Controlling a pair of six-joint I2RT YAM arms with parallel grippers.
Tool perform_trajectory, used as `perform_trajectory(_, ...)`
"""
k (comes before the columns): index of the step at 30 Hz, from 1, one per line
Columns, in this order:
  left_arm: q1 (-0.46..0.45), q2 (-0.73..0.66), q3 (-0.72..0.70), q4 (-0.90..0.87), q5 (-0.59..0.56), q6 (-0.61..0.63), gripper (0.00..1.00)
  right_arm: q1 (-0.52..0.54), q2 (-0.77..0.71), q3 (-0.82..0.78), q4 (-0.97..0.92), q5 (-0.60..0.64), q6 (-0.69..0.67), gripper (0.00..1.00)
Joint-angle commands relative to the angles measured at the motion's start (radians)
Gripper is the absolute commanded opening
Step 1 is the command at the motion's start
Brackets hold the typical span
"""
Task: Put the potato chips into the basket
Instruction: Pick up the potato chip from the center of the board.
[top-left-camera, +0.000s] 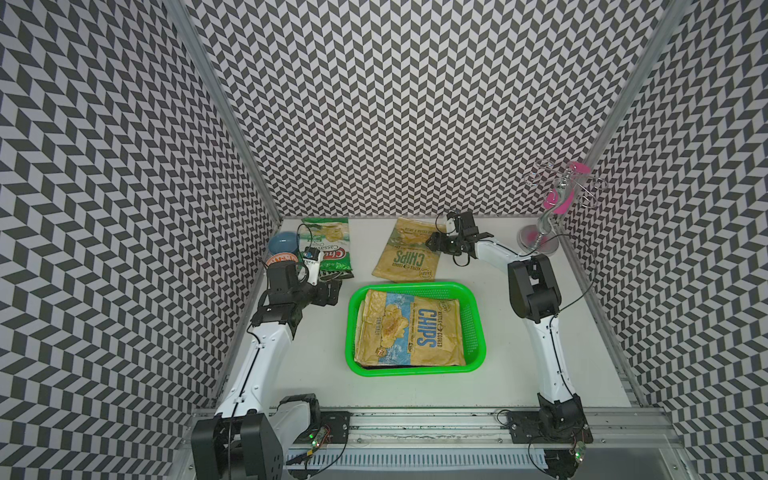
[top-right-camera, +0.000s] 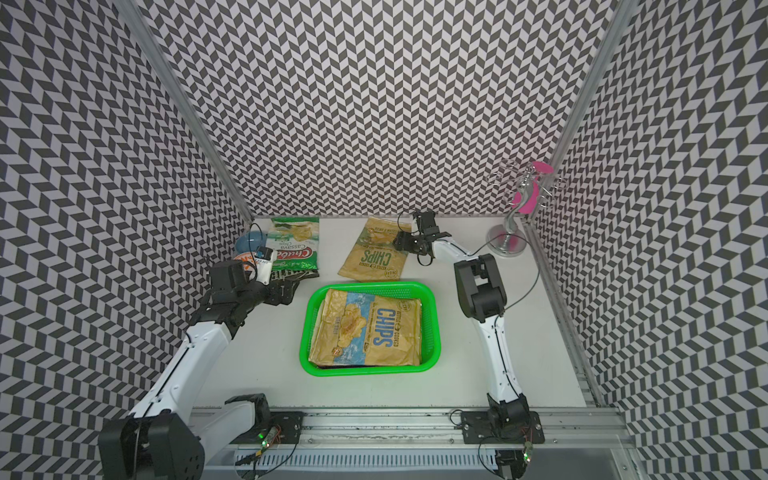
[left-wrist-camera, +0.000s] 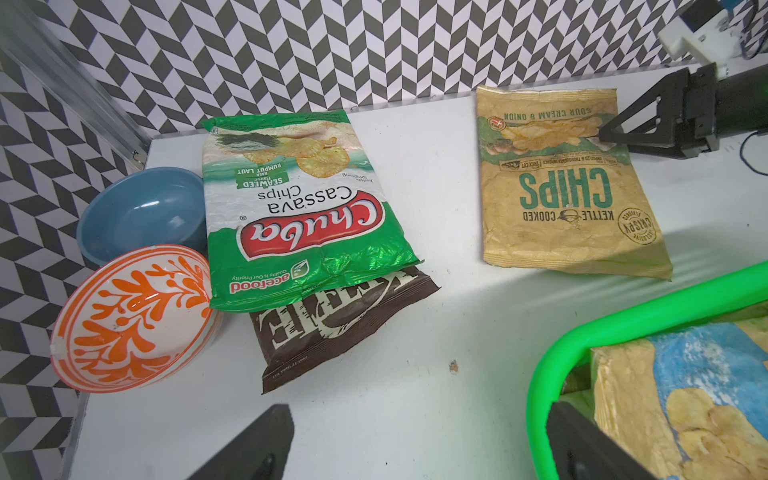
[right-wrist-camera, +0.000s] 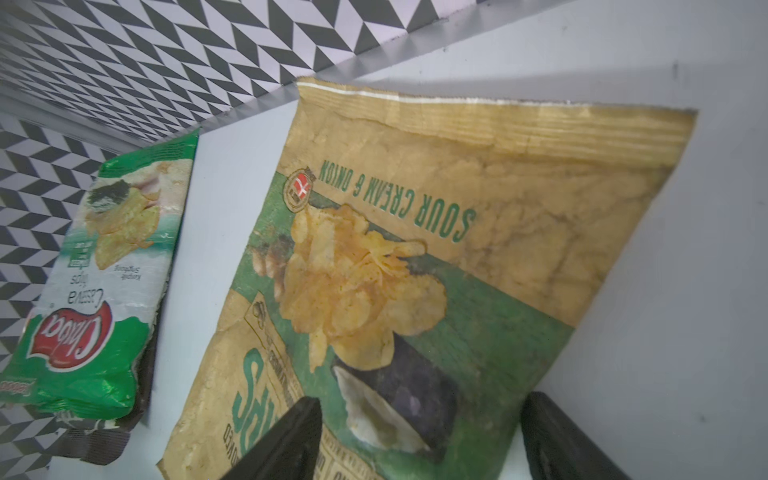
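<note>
The green basket (top-left-camera: 478, 332) (top-right-camera: 432, 328) sits mid-table with a tan, blue-printed CHIPS bag (top-left-camera: 409, 328) (top-right-camera: 370, 328) lying flat in it. Behind it on the table lies a tan sour cream CHIPS bag (top-left-camera: 405, 253) (right-wrist-camera: 415, 249). My right gripper (top-left-camera: 432, 243) (right-wrist-camera: 419, 432) hovers open over that bag's right edge, one finger (right-wrist-camera: 286, 440) above the bag and one beyond it. At the back left, a green-white Chuba bag (top-left-camera: 330, 245) (left-wrist-camera: 299, 208) overlaps a brown Kettle bag (left-wrist-camera: 332, 328). My left gripper (top-left-camera: 328, 293) (left-wrist-camera: 419, 440) stands open over bare table between the Kettle bag and the basket.
A blue bowl (top-left-camera: 282, 245) (left-wrist-camera: 141, 212) and an orange-patterned bowl (top-left-camera: 282, 261) (left-wrist-camera: 133, 316) sit against the left wall beside the Chuba bag. A chrome stand with pink parts (top-left-camera: 544, 237) occupies the back right corner. Patterned walls close three sides.
</note>
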Motion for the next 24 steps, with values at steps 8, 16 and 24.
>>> perform_trajectory(8,0.01,0.0,-0.003,0.013,-0.008,0.008,0.99,0.005,0.055,0.002,0.101,-0.052,0.047,0.56)
perform_trajectory(16,0.01,-0.003,-0.003,0.013,-0.006,0.007,0.99,-0.013,-0.04,-0.027,0.131,0.0,-0.011,0.0)
perform_trajectory(24,0.01,-0.011,-0.004,0.014,0.0,0.008,0.99,-0.018,-0.192,-0.021,0.102,0.05,-0.115,0.0)
